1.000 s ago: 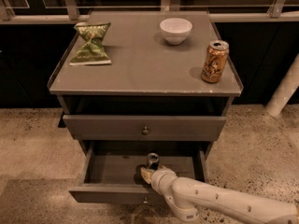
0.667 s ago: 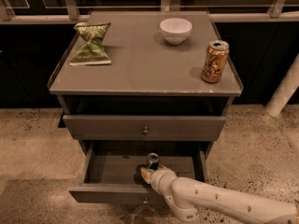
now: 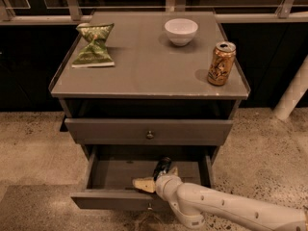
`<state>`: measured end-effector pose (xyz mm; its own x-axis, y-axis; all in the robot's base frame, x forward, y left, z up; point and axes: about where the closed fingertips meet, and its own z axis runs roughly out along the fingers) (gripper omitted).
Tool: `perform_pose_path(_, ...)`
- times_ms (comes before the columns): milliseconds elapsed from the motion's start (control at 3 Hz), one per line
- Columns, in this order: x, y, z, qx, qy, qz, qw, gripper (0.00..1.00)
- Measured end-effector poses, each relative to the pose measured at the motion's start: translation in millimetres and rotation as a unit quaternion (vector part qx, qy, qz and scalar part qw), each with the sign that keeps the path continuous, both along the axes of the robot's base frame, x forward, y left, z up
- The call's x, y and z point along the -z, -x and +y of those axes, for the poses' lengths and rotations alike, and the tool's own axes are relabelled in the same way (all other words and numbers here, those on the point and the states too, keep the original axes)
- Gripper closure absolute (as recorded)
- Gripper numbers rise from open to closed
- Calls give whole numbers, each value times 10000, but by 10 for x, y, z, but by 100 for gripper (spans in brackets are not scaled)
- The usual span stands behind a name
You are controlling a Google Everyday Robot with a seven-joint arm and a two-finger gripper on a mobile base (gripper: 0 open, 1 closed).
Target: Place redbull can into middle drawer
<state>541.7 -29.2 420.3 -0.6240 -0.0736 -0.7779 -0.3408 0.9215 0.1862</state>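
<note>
jaws open at redbull can inside open middle drawer

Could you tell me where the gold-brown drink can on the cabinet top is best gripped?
Grip the upright gold-brown metal can around its mid-body, coming from the front: its round sides are free. The gripper sits in the open grey drawer below.
</note>
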Motion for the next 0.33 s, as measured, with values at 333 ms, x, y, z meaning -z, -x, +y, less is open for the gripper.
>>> perform_pose_path(333,0,0,0,0,0,0,10000,0)
